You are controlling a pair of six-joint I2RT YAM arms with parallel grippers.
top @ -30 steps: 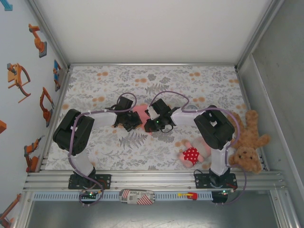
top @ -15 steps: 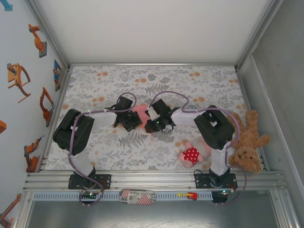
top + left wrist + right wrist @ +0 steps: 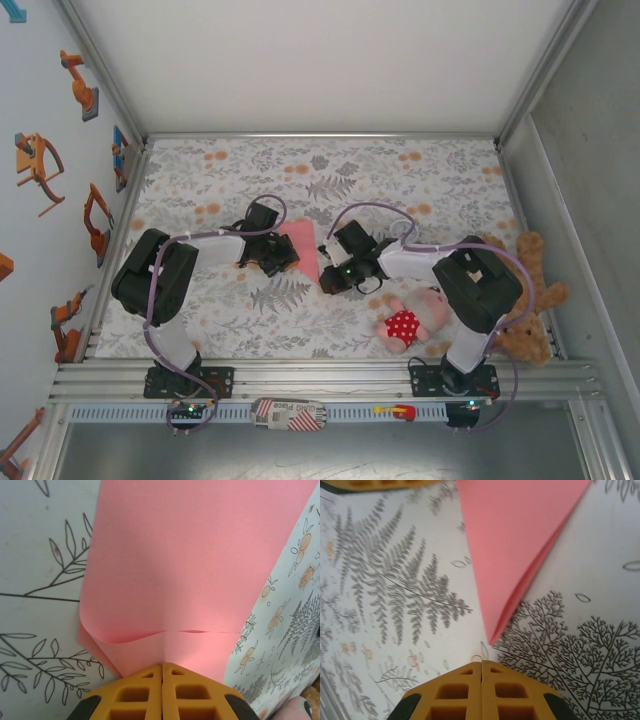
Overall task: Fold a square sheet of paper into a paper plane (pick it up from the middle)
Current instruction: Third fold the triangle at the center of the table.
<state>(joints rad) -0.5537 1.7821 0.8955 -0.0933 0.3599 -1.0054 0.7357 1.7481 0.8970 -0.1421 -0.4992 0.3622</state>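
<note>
Two claws sat close together near the middle of the floral counter (image 3: 200, 190), one on each side of a pink sheet of paper (image 3: 302, 248). The sheet lay between them, folded over on itself, and from above it showed as a narrow shape tapering to a point toward the near edge.

The left claw (image 3: 162, 667) was clenched, its yellow fingers pressed together on the sheet's edge. In the left wrist view the paper ran straight out from the fingertips. A rounded, uncreased bend curled over on the left, and a thin edge line crossed the paper just ahead of the grip.

The right claw (image 3: 482, 666) was clenched too, but on nothing. Its fingers met with no gap, and the pointed corner of the sheet lay just ahead of them on the counter, near but apart from the tips. At that corner two layers of paper showed, the upper one lifted slightly off the lower.

One pink plush doll (image 3: 408, 322) in a red dotted dress lay on the counter near the right arm's base, well apart from the paper. A brown teddy bear (image 3: 530, 335) sat at the counter's right edge, partly hidden behind the right arm.
</note>
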